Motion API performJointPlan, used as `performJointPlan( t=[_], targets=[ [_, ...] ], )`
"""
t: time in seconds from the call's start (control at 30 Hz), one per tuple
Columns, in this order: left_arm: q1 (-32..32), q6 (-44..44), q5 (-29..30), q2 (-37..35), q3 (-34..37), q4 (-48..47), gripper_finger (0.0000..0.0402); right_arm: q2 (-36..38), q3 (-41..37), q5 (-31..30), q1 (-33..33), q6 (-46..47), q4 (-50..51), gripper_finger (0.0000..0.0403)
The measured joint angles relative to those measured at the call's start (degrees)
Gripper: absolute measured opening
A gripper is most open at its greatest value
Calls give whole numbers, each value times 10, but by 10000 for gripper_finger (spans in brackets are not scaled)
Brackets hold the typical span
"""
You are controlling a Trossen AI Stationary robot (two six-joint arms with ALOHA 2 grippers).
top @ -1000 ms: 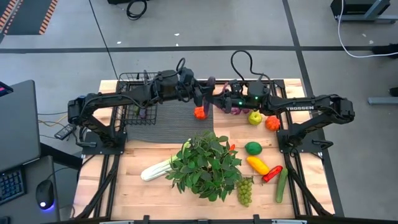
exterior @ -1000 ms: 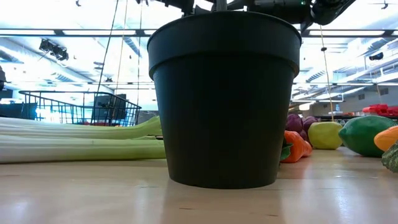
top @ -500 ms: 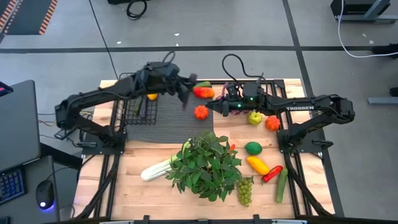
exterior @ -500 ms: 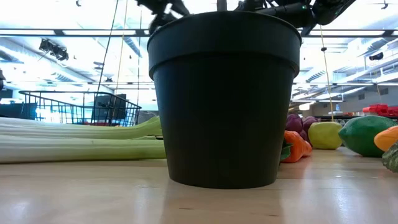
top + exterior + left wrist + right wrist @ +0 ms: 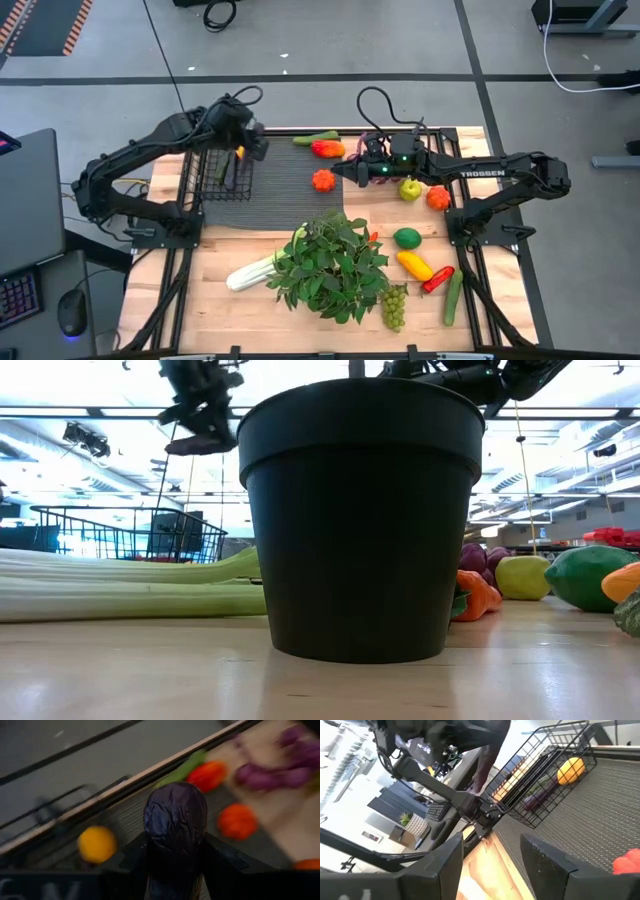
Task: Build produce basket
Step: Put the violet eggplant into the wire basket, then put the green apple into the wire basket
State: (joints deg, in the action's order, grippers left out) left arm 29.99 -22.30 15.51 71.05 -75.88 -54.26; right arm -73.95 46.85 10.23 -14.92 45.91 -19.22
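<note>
My left gripper (image 5: 256, 143) is above the right end of the black wire basket (image 5: 212, 160) at the table's far left, shut on a dark purple eggplant (image 5: 175, 812). It also shows in the low view (image 5: 200, 435). An orange (image 5: 240, 153) and a purple piece (image 5: 540, 797) lie in the basket. My right gripper (image 5: 492, 865) is open and empty at the far middle, beside an orange pepper (image 5: 322, 181). A red pepper (image 5: 327, 149), a purple bulb string (image 5: 365, 155), a lime (image 5: 407, 238), grapes (image 5: 394, 306) and celery (image 5: 250, 272) lie on the table. My left gripper pinches the eggplant between its two fingers (image 5: 135, 857) on its two sides (image 5: 175, 847). Its rounded end (image 5: 175, 795) sticks out past the fingertips. The fingers point slanting down. The eggplant is lifted clear of the table and the basket.
A bushy green plant in a black pot (image 5: 330, 262) stands at the table's middle front and fills the low view (image 5: 360, 520). A dark ribbed mat (image 5: 290, 190) lies right of the basket. A yellow pepper (image 5: 414, 265) and a cucumber (image 5: 454, 298) lie at the front right.
My left gripper has gone from the far middle, beside the purple bulb string, toward the table's left edge and down, carrying the eggplant to above the basket's right end. The red pepper it covered now shows.
</note>
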Motion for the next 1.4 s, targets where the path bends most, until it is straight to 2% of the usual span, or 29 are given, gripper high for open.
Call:
performJointPlan(
  t=[0.17, 0.33, 0.43, 0.77, 0.87, 0.97, 1.17, 1.3, 1.4],
  targets=[
    [27, -30, 28, 0, 0, -62, 155, 0, 0, 15, -1, 0, 0, 201],
    [65, -46, 90, 1, 0, -122, 158, 0, 0, 19, -1, 6, 1, 201],
    [93, -55, 95, 2, 1, -142, 173, 0, 0, 19, -1, 10, 1, 201],
    [135, -21, 40, 2, 19, -140, 286, 0, 0, 19, -2, 3, 1, 201],
    [134, -13, 2, 2, 20, -133, 314, 0, 0, 19, -8, -8, 1, 201],
    [125, -10, -46, -1, 20, -115, 323, 1, 0, 20, -22, -10, 6, 201],
    [83, -10, -117, -7, -24, -75, 325, 32, 0, 19, -65, -71, 125, 201],
    [45, -10, -160, -7, -64, -27, 325, 67, 0, 10, -94, -106, 274, 201],
    [16, -18, -193, -7, -85, 16, 325, 95, 0, -20, -109, -116, 414, 200]
  ],
)
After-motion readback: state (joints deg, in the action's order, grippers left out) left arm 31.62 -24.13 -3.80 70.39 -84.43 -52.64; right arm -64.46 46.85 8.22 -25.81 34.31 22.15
